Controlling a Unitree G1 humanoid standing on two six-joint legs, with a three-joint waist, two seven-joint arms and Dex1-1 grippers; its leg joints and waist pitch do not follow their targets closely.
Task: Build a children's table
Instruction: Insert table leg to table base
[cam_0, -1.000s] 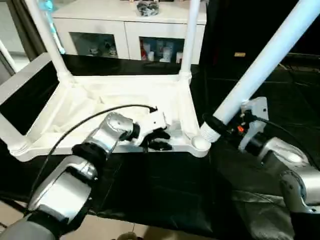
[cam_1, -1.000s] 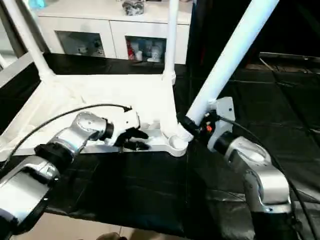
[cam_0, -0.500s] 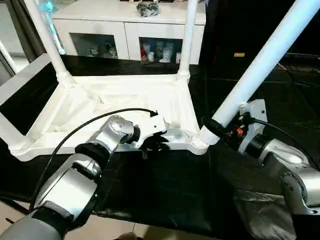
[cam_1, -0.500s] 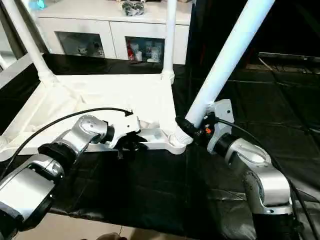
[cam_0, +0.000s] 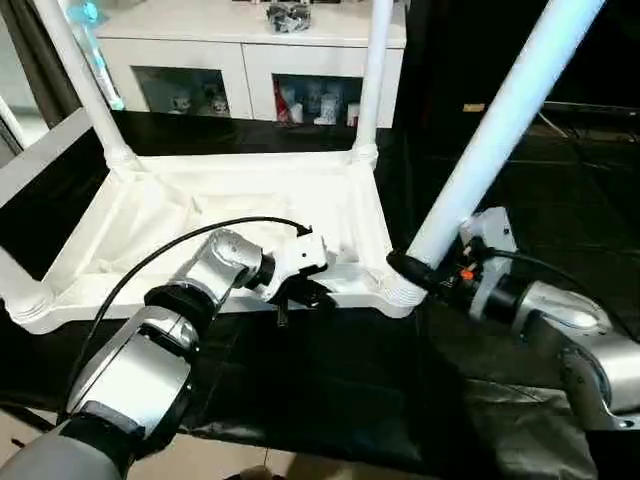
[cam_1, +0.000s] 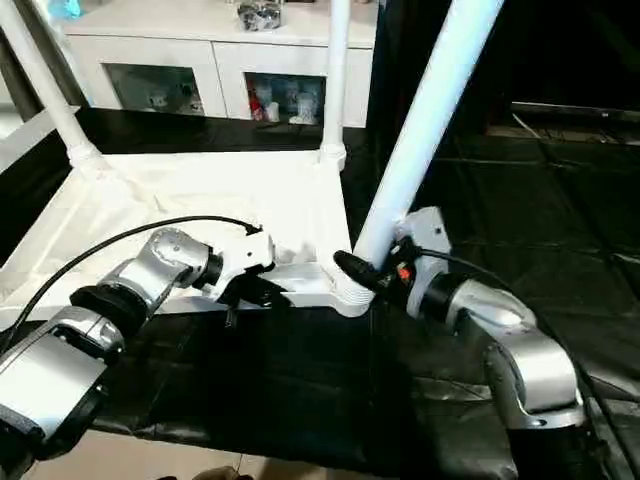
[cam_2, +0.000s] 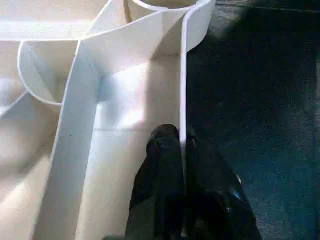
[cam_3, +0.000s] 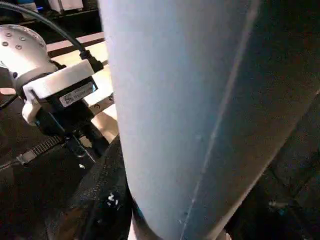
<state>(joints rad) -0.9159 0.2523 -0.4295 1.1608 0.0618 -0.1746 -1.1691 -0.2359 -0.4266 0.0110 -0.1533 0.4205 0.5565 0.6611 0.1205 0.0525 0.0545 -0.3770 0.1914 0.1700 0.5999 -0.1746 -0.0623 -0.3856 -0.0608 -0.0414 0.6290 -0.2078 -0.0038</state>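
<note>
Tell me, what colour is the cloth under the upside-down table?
Black cloth, clearest in the left eye view.

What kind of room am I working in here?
Probably a home-like room or a staged lab: a white cabinet with glass doors and trinkets behind, and a black cloth spread under the upturned tabletop.

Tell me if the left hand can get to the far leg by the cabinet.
Probably not now: the left hand is clamped on the tabletop's near rim, and that leg stands across the tabletop.

Left claw (cam_2: 182, 150) now clamped on tabletop (cam_0: 150, 215) rim (previously open).
</note>
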